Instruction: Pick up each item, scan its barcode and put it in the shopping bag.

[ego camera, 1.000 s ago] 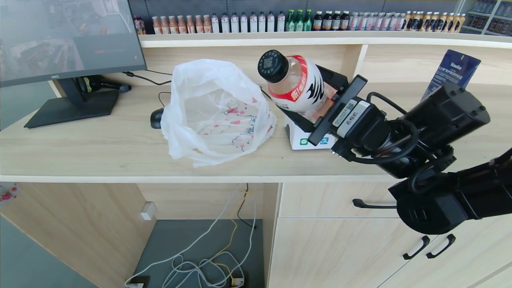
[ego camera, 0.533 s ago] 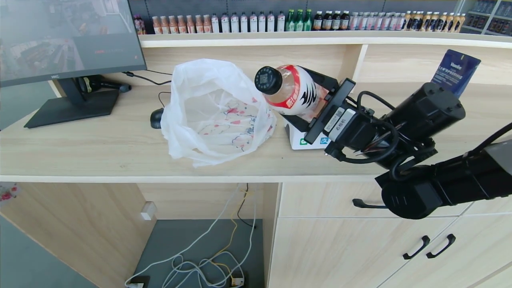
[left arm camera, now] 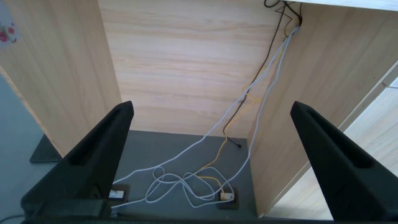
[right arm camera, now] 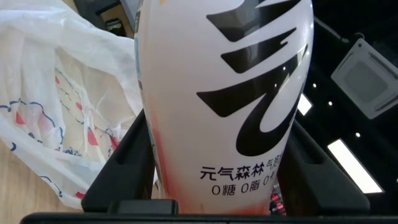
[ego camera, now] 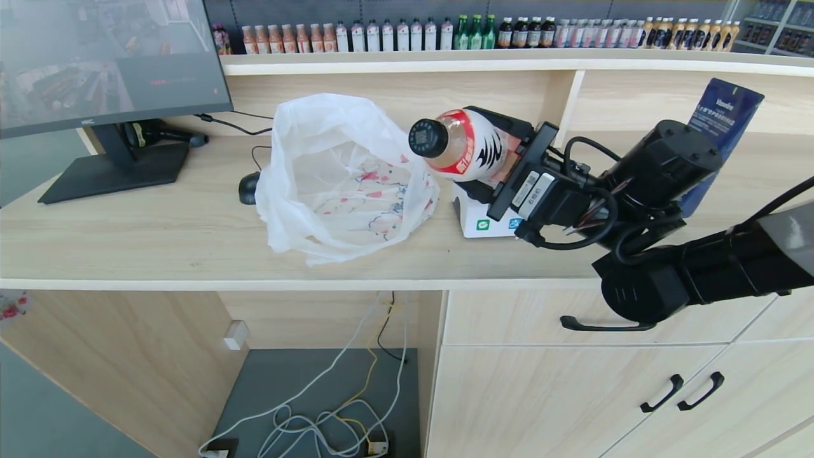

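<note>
- Head view: right gripper [ego camera: 503, 158] clamped on the base end of the bottle [ego camera: 467, 145], holding it off the counter [ego camera: 159, 235], directly above the barcode scanner [ego camera: 486, 221].
- Bottle's long axis tipped close to level, black cap aimed at the robot's left, just beside the right rim of the shopping bag [ego camera: 343, 178].
- Bag standing open-mouthed at mid-counter, rim slumped and uneven; printed wrapping visible inside.
- Mouse [ego camera: 248, 188] touching the bag's left side; monitor [ego camera: 108, 57] on its stand well apart at far left.
- Blue tube [ego camera: 726, 109] upright behind the right arm; shelf of drinks [ego camera: 483, 33] along the back wall.
- Bare counter between the bag and the front edge; upright wooden divider just behind the scanner.
- Left wrist view: left gripper [left arm camera: 211, 112] spread wide, holding nothing, below counter level facing the open recess with loose cables [left arm camera: 186, 183] on the floor.
- Right wrist view: black fingers [right arm camera: 124, 162] pressed on both sides of the bottle; bag close on one side, the dark ceiling with its lights on the other.
</note>
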Controlling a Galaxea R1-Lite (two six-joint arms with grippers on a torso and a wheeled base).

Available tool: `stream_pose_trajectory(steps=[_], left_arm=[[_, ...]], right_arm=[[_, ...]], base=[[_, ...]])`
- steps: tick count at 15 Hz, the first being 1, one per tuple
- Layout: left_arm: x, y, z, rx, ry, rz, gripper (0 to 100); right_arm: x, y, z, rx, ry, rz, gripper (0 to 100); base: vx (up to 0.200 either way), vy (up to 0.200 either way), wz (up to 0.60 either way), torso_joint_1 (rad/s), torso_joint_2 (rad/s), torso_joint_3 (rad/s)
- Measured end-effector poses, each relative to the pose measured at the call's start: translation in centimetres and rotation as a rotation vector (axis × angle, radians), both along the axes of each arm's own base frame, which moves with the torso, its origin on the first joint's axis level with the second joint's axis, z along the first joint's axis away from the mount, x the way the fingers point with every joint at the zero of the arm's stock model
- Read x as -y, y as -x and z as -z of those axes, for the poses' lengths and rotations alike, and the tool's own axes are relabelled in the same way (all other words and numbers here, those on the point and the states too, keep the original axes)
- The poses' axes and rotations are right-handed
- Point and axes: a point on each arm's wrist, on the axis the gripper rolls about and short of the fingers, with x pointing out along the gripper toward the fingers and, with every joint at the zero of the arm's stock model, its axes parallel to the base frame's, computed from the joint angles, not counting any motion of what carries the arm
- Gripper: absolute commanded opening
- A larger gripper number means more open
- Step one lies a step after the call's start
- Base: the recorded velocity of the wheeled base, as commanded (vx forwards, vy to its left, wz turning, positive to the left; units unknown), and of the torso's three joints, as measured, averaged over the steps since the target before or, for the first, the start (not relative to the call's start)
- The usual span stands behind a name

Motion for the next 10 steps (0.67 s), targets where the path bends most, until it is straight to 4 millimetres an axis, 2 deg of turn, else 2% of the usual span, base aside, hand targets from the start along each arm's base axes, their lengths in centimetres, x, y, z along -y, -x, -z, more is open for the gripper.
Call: stream_pose_trajectory(steps=[10], left_arm=[[0.0, 0.0, 0.0, 0.0, 0.0, 0.0, 100]], right_arm=[[-0.4, -1.9, 1.4, -0.002, 0.022, 0.02, 0]], base=[[0.0, 0.0, 0.0, 0.0, 0.0, 0.0]])
